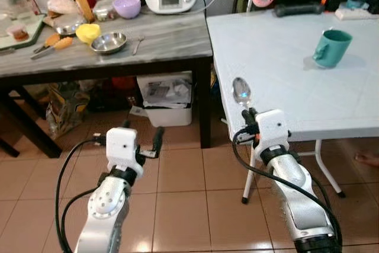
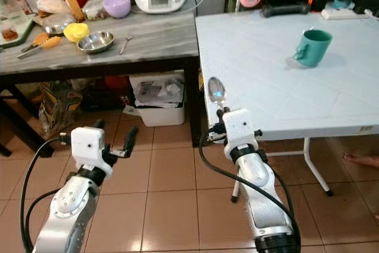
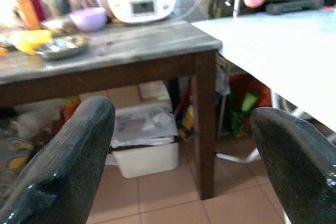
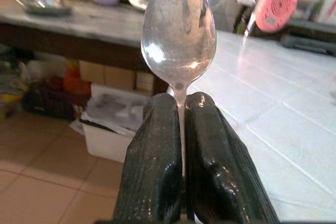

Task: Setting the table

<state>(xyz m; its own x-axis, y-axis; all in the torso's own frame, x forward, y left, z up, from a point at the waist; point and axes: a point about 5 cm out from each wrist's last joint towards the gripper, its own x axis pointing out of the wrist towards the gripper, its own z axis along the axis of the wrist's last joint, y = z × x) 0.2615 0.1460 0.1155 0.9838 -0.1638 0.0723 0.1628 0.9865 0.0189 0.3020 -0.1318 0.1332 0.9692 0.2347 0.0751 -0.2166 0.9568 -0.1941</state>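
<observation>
Right gripper (image 4: 181, 124) clenched on the thin handle of a polished metal spoon (image 4: 178, 30), oval bowl standing upright above the ribbed black fingertips, at the near edge of the pale table (image 1: 284, 69). Left gripper (image 3: 178, 145) spread, holding nothing, over tiled floor.

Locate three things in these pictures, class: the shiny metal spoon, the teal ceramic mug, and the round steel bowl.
shiny metal spoon (image 4: 178, 30), right wrist view, on its bowl.
teal ceramic mug (image 1: 334, 47), left eye view, on its outer side.
round steel bowl (image 1: 109, 42), left eye view, on its inside.
</observation>
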